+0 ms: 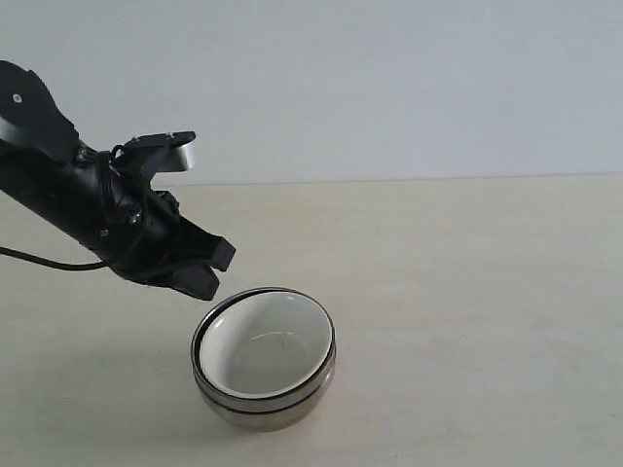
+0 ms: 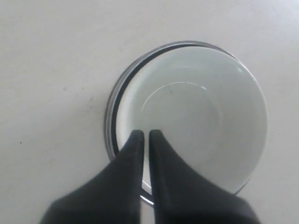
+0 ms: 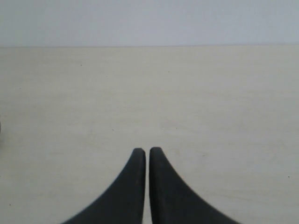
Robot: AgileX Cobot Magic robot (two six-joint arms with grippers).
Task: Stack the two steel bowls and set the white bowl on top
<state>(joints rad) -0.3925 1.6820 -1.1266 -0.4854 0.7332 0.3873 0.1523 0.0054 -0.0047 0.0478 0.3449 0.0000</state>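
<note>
1 white bowl (image 1: pixel 265 342) is sitting nested in 2 stacked steel bowls (image 1: pixel 261 411), rims showing as 2 bands. The table (image 1: pixel 467 292) is lying open right of and behind the stack. The left gripper (image 1: pixel 216 272) is hovering just up-left of the rim, jaws nearly touching, empty. The right gripper (image 3: pixel 147 151) is pinched narrow, empty, over bare table.

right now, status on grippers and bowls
Left gripper shut, empty, hovering. Right gripper shut, empty, over table. White bowl nested in the two steel bowls. Nothing in the way.
</note>
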